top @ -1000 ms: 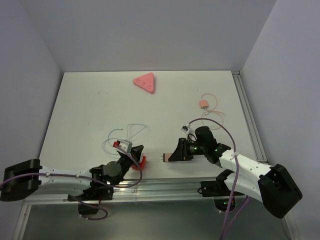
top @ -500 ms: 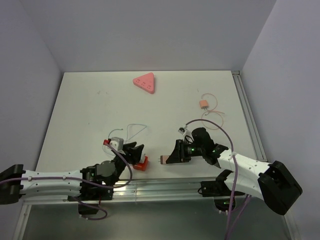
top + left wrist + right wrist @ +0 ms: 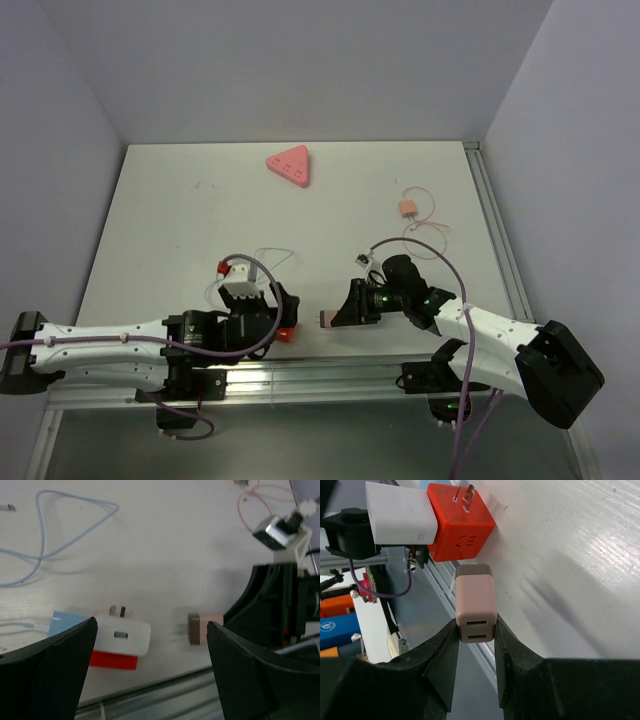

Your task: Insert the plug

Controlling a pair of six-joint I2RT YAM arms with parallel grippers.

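My right gripper (image 3: 476,630) is shut on a pink plug (image 3: 476,602), whose brown end points at a red socket cube (image 3: 460,522) a short gap away. A white charger (image 3: 400,512) sits against the cube. In the top view the plug (image 3: 327,319) hangs just right of the cube (image 3: 287,333), near the table's front edge. My left gripper (image 3: 152,630) stands wide open over the white charger (image 3: 122,637) and red cube (image 3: 114,660), gripping nothing. From there the pink plug (image 3: 205,629) shows with its prongs facing left.
A blue adapter (image 3: 67,622) with a pale blue cable (image 3: 50,530) lies left of the charger. A pink triangular block (image 3: 291,165) sits at the back. A small orange plug (image 3: 406,209) with thin cable lies at the right. An aluminium rail (image 3: 350,375) runs along the front edge.
My left gripper has gone from shut to wide open over the red cube and charger, which lie on the table. The right gripper still holds the pink plug, nudged left.
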